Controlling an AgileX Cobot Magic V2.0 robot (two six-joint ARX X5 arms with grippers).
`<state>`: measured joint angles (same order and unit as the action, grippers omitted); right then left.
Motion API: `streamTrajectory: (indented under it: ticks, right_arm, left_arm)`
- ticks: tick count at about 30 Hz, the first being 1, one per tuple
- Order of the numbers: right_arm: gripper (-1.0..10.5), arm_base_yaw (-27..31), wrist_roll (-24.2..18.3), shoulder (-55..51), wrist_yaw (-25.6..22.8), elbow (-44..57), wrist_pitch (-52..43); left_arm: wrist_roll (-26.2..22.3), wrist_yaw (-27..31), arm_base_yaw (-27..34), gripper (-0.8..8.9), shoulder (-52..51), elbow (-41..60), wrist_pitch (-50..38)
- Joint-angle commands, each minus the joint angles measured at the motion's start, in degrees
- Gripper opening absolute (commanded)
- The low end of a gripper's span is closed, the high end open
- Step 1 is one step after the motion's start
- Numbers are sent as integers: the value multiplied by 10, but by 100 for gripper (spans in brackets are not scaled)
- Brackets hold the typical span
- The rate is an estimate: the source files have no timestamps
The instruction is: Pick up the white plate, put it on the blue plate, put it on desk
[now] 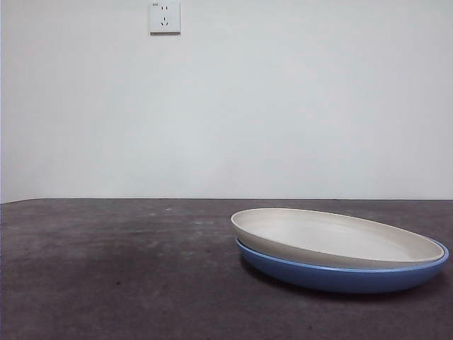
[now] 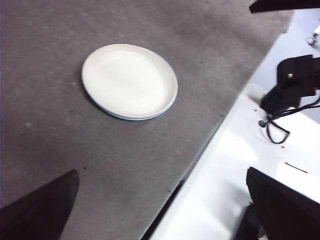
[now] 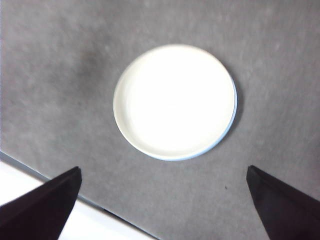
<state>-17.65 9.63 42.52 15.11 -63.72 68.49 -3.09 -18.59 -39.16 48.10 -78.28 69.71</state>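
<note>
On the left of the front view only the bare dark surface (image 1: 113,276) is seen, with a wall socket (image 1: 164,17) high on the pale wall behind it. Neither arm is shown there. Toward the right the white plate (image 1: 333,237) is nested in the blue plate (image 1: 340,276), tilted a little so that its left rim stands higher than its right. The stack ends just inside the picture's right edge, and of the blue plate only the outer wall and a thin strip of rim are visible.

In the left wrist view the left claw (image 2: 165,210) is held high above the surface (image 2: 50,115), near its edge, with its jaws spread wide and nothing between them. The white plate (image 2: 129,80) is seen well apart from it, and the blue plate (image 2: 127,117) is reduced to a thin crescent at the rim. Dark equipment with a cable (image 2: 287,92) is seen beyond the surface's edge — blurred and hard to identify.

In the right wrist view the right claw (image 3: 165,210) is likewise held high, jaws wide apart and empty, looking down at a slant. The white plate (image 3: 175,101) is overexposed, so its inside detail is lost — the blue plate (image 3: 226,132) peeks out as a narrow sliver on one side. The tilt seen in the front view cannot be made out from above.
</note>
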Motion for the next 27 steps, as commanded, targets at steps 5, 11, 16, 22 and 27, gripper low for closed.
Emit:
streamTrajectory:
  ticks: [5, 11, 16, 22, 27]
  right_arm:
    - [580, -2, -6, 23, -1, 27, -34]
    - [580, -2, 9, 56, -2, 28, -42]
    - [580, -2, 8, 112, -1, 28, -45]
    - [579, 4, -5, 193, -1, 29, -84]
    - [579, 26, -26, 272, 11, 30, -120]
  left_arm:
    - [1, 9, -4, 630, -61, 37, -36]
    - [1, 41, -4, 626, -88, 60, -37]
    - [1, 41, -4, 626, -102, 62, -39]
    - [1, 41, -4, 626, -108, 62, -38]
    - [2, 41, -5, 626, -108, 62, -31]
